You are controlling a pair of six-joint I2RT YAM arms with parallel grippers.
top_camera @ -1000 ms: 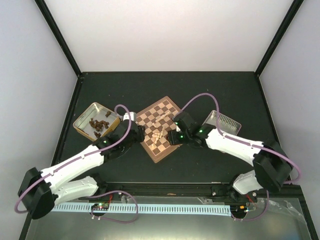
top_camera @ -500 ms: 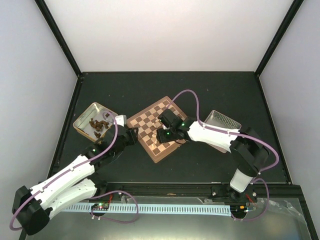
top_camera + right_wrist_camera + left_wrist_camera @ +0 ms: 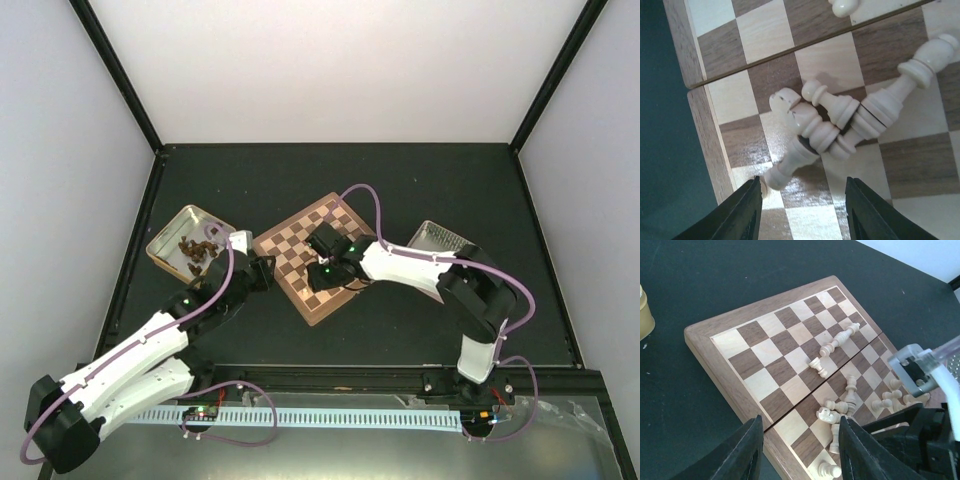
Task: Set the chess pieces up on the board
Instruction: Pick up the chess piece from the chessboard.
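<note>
A: Where is the board?

B: The board [image 3: 290, 246] lies on the black table [image 3: 430, 190], turned like a diamond. It is between the left tin [image 3: 168, 228], which holds dark pieces [image 3: 197, 250], and the right tin [image 3: 446, 240]. The right arm partly covers that second tin.

A: And the pieces?

B: The pieces [image 3: 835, 120] are on the board, but not set up. In the right wrist view, several lie on their sides in a small heap, crossing and touching one another, close to the rim. In the left wrist view, a few more lie alone nearer the middle [image 3: 839, 339].

A: What does the right gripper do?

B: The right gripper [image 3: 802, 215] is over that heap. Its fingers [image 3: 746, 212] stand apart and nothing is between them. One fingertip is just beside the foot of a lying piece; I cannot tell if it touches.

A: And the left one?

B: The left gripper [image 3: 800, 460] is at the left edge of the board and points over it. Its jaws are also parted, about half way, and it has hold of nothing. The edge of the board shows between them, with some squares and white pieces.
</note>
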